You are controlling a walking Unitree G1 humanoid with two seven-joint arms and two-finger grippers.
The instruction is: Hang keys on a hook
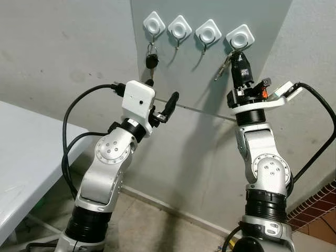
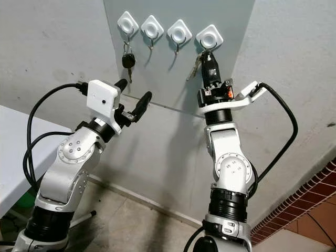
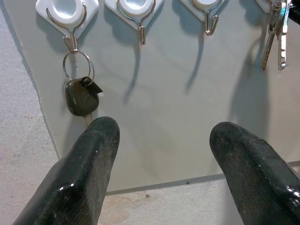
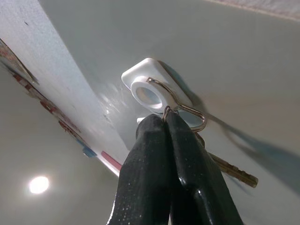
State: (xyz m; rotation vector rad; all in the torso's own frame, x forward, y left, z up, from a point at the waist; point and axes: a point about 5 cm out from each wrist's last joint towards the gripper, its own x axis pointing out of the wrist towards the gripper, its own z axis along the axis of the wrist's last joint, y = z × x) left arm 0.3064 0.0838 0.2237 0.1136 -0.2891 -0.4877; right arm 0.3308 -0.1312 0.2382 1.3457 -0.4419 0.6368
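Grey wall panel (image 1: 210,79) carries four white hooks (image 1: 180,27).

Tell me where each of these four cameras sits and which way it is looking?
Left eye and right eye views: on the head, facing the grey wall panel with four white square hooks; both silver arms show.
Left wrist view: along the left gripper's open fingers toward the black car key hanging on a hook.
Right wrist view: up along the right gripper, fingers shut on the silver key ring at the end hook.
Shared: the silver keys appear in both wrist views.
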